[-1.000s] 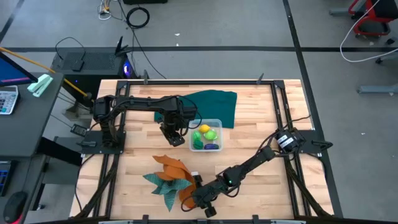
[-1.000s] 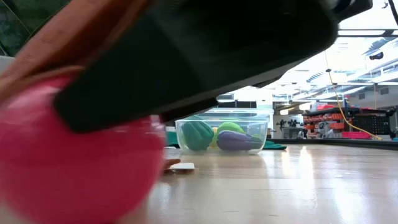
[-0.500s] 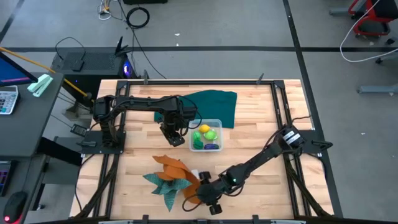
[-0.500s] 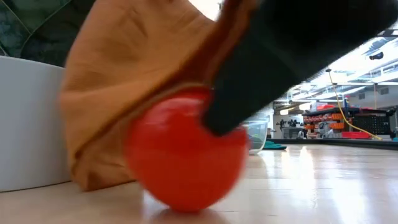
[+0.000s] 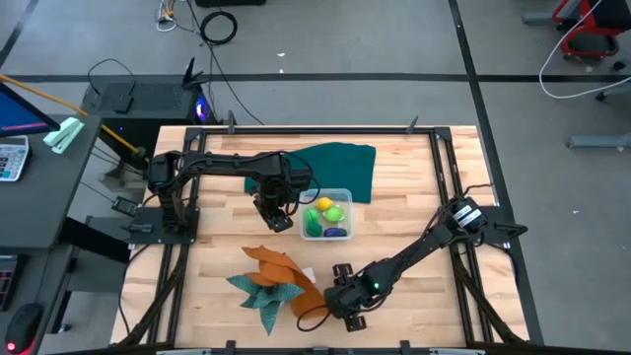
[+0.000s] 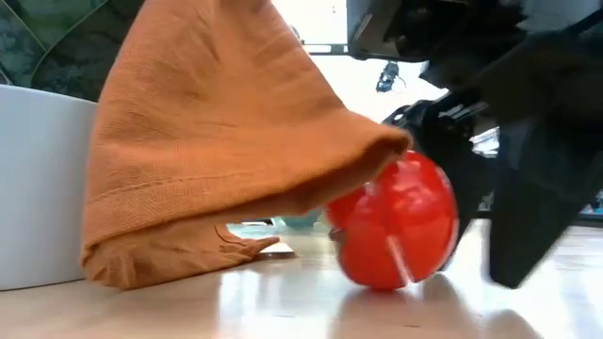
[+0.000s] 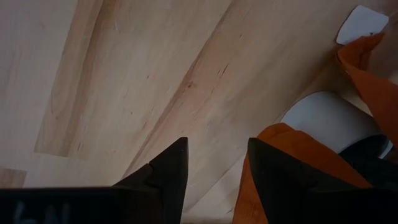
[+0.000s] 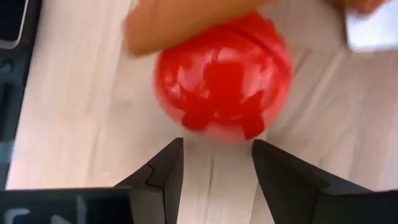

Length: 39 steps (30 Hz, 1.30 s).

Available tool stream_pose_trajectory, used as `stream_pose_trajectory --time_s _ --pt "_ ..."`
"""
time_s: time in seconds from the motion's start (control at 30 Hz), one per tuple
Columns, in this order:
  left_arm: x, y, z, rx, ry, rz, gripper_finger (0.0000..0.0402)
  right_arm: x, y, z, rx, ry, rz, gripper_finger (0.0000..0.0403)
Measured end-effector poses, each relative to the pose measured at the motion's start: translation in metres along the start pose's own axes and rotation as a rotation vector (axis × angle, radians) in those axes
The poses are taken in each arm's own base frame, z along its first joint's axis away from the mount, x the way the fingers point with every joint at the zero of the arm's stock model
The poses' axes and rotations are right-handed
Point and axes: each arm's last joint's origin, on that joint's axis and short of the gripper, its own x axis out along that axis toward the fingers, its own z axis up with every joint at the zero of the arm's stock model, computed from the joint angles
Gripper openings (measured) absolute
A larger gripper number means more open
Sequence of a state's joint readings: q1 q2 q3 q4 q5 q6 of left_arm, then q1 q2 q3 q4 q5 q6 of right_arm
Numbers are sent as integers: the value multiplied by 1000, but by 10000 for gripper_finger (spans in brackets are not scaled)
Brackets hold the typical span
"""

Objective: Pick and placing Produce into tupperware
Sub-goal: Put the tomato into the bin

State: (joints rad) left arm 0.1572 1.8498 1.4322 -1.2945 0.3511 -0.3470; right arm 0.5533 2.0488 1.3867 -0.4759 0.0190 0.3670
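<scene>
A shiny red toy fruit (image 8: 224,78) rests on the wood near the table's near edge, partly under the hem of an orange cloth (image 6: 226,141). My right gripper (image 8: 217,165) is open and low, with the red fruit (image 6: 396,221) just ahead of its fingertips. Whether they touch it I cannot tell. The clear tupperware (image 5: 328,215) stands mid-table and holds yellow, light green, green and purple toy produce. My left gripper (image 5: 279,219) is open above bare wood, just left of the tub.
An orange cloth (image 5: 286,274) and a teal cloth (image 5: 254,292) lie bunched left of my right gripper (image 5: 342,296). A white object (image 6: 38,188) stands by the cloths. A dark green cloth (image 5: 335,163) lies behind the tub. Bare wood stretches right of the tub.
My right gripper has drawn back toward the table's right, away from the orange cloth. The red fruit has rolled along the table, away from the low camera, and now shows from under the cloth's hem. The cloth has dropped back over the fruit's top.
</scene>
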Motion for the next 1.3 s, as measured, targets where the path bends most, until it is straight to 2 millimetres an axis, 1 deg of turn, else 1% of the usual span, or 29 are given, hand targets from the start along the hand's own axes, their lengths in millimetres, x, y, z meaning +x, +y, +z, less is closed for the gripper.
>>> stream_pose_trajectory --time_s 0.1,0.3,0.47,0.63,0.83,0.97,1.1,1.3 --pt "0 -1 0 4 1 1 175 -4 1 -1 6 6 -3 153" --pt "2 -4 -1 17 0 3 176 -14 -3 -1 26 -4 -88 159" --pt "2 -5 -2 22 2 7 173 -21 -2 1 30 -33 -99 178" --pt "3 -7 -3 35 1 12 174 -22 -3 0 50 -20 -107 214" --pt "3 -8 -3 36 6 14 172 -22 -3 2 86 -37 -100 269" --pt "3 -7 -4 35 9 15 175 -22 1 7 92 -100 -72 303" --pt "3 -8 -4 42 10 16 176 -24 3 14 89 -183 -83 333" --pt "3 -7 -5 49 19 18 176 -22 2 19 101 -230 -78 365"
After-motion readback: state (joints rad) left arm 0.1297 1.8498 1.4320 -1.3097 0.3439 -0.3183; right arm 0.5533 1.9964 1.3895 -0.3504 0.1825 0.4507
